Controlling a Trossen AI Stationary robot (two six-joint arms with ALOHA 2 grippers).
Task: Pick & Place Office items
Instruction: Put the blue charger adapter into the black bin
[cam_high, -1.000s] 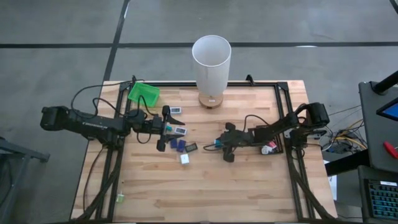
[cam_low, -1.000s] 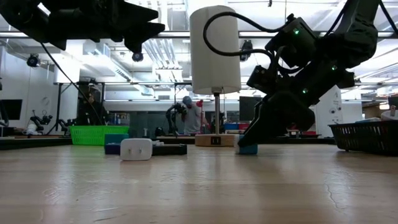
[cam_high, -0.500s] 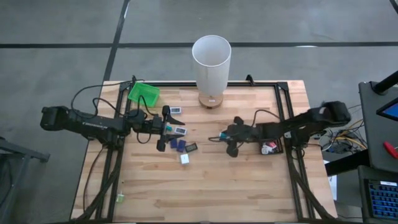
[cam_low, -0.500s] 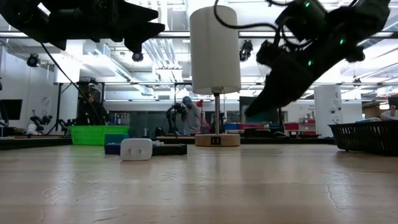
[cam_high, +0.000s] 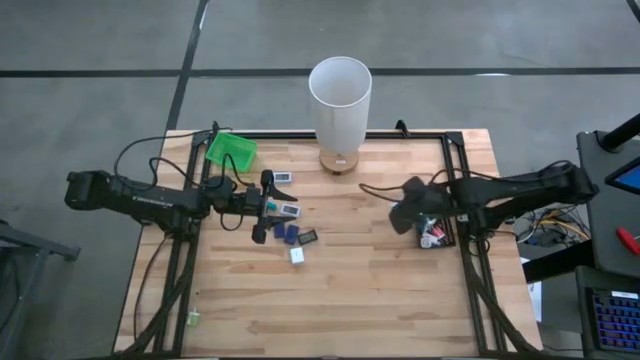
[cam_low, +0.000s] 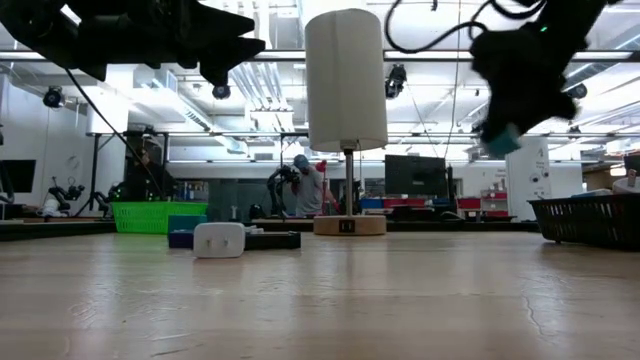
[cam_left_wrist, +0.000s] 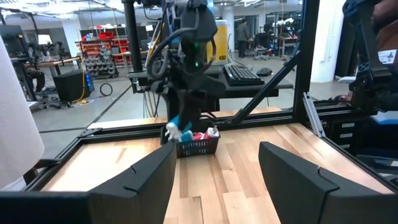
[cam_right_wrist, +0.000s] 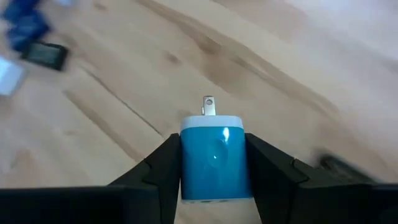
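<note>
Carrying a teal wall charger (cam_right_wrist: 214, 155) clamped between its fingers, prongs forward, the right gripper (cam_high: 405, 212) hangs above the table near the black basket (cam_left_wrist: 198, 147), presumably its drop point. Left gripper (cam_high: 268, 208) waits half-open, empty, over remaining office items (cam_high: 291, 236).

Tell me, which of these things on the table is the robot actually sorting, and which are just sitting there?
Part of the job:
- teal plug adapter held in the right gripper, lifted off the table
- small blue, white and dark office items clustered near the left gripper
- black basket with pieces inside
- green tray

Just there:
- tall white cylinder on its wooden base
- wooden table
</note>
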